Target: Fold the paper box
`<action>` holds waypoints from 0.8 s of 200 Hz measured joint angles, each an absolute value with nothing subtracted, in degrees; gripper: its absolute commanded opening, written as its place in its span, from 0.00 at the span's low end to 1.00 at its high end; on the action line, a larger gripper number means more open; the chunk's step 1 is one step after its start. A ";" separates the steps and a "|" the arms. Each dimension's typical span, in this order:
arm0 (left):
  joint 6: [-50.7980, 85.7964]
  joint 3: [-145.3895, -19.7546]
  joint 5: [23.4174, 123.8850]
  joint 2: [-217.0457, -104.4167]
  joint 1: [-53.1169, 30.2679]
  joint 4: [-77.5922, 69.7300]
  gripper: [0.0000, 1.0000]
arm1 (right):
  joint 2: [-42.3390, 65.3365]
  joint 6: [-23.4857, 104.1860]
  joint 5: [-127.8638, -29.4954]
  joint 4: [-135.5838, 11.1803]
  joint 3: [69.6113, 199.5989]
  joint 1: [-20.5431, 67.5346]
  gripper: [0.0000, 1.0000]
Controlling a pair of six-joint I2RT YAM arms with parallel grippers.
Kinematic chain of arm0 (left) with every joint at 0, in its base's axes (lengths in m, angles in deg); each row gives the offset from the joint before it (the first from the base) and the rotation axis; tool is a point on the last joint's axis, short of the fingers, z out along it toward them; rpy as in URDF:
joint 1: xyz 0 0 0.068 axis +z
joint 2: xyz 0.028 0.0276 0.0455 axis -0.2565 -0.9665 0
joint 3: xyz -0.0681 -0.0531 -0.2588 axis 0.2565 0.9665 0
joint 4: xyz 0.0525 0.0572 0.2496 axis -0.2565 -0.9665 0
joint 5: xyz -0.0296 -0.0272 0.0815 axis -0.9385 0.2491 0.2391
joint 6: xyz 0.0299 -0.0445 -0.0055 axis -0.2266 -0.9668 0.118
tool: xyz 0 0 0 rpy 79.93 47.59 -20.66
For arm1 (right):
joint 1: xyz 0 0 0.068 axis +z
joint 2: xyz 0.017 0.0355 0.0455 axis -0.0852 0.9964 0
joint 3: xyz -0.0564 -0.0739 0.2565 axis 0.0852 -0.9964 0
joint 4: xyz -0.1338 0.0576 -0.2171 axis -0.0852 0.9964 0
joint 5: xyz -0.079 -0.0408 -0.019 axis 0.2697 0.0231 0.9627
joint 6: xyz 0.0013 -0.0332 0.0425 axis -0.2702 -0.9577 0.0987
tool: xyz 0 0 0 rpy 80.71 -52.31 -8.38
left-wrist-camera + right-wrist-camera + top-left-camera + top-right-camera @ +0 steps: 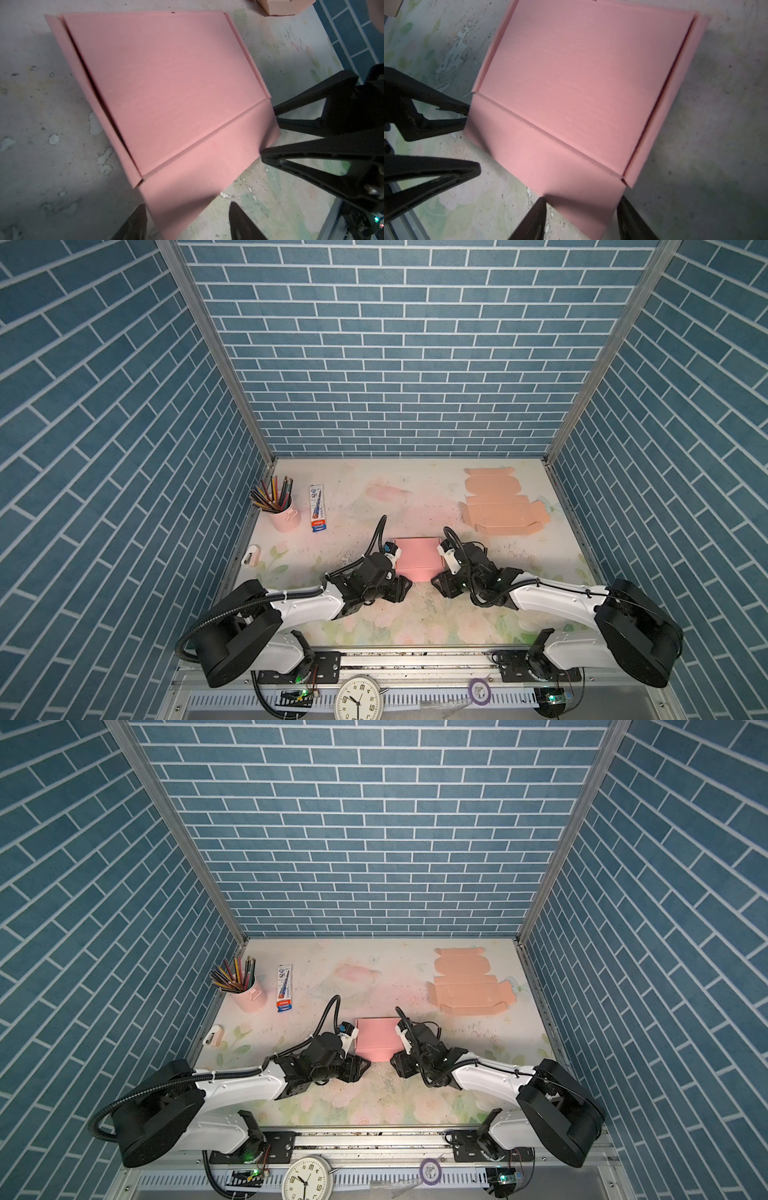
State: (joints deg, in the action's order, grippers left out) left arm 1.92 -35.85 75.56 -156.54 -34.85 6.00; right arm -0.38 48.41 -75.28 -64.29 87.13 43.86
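1. The pink paper box sits in the middle of the table, between the two arms; its lid lies down flat, and both top views show it as a neat pink square.
2. One flap sticks out from the side of the box nearest the robot; it is not tucked in, and it lies low over the table.
3. The left gripper is at the left corner of the flap; its two black fingers stand wide apart with the end of the flap between them; a bit of table shows between the paper and one finger, so it holds nothing.
4. The right gripper is at the right corner of the flap; its fingers are apart too, with the corner between them; the tips sit right at the paper's edges, but I cannot tell if they press on it.
5. Each wrist view also shows the other claw across the flap, its fingers spread as well.
6. A flat peach box sheet lies unfolded at the far right of the table, well apart from the pink box.
7. At the far left stands a pink cup full of pencils; a long thin packet lies just beside it; a small white and pink thing lies near the left edge — too small to name.
8. A round clock lies at the front, below the rail.
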 measured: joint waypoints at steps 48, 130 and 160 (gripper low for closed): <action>1.92 -35.85 76.67 -157.63 -34.83 6.70 0.58 | -0.36 48.41 -74.01 -63.68 87.13 43.86 0.55; 1.92 -35.87 77.66 -159.08 -34.83 7.16 0.57 | 0.23 48.39 -72.86 -63.48 87.13 43.89 0.52; 1.94 -35.87 77.83 -158.75 -34.83 7.03 0.57 | 0.10 48.39 -72.59 -63.18 87.13 43.89 0.53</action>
